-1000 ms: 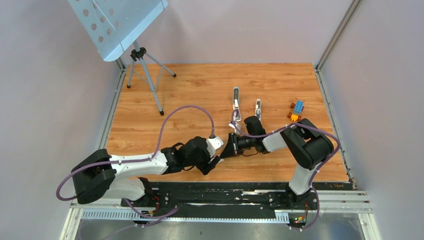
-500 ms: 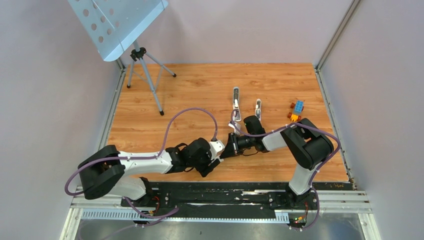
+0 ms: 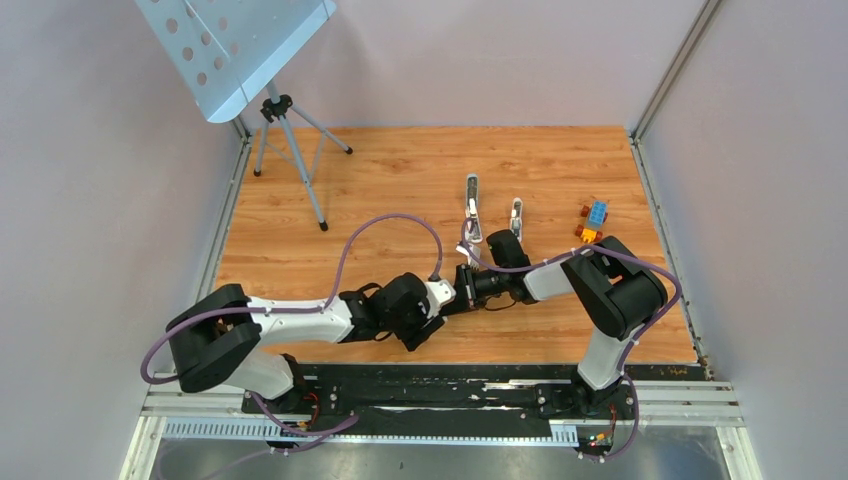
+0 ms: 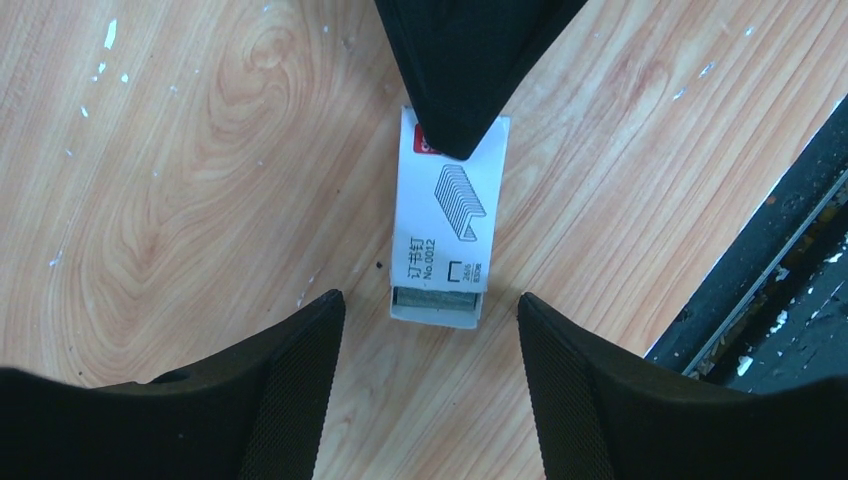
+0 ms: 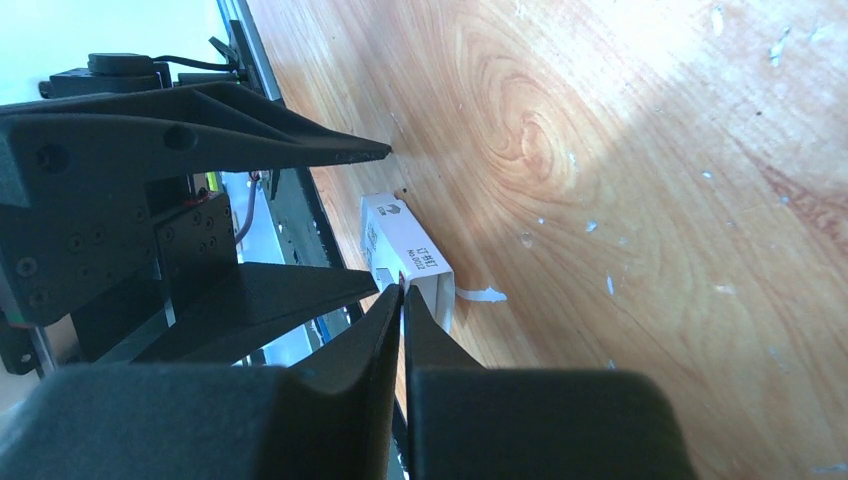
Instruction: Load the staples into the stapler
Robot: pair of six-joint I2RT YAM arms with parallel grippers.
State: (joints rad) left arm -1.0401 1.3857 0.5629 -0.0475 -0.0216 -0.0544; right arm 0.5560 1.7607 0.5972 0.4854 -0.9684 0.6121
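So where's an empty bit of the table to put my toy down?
Bare wood lies left, between the tripod and the left arm, and at the far middle, between tripod and stapler. Behind the bricks it's free too. The middle is crowded: left gripper and right gripper meet over the box.

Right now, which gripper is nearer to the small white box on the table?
Right. The right gripper is closed on one end of the small white box, touching it. The left gripper is open, its fingers either side of the opposite, open end, with gaps showing.
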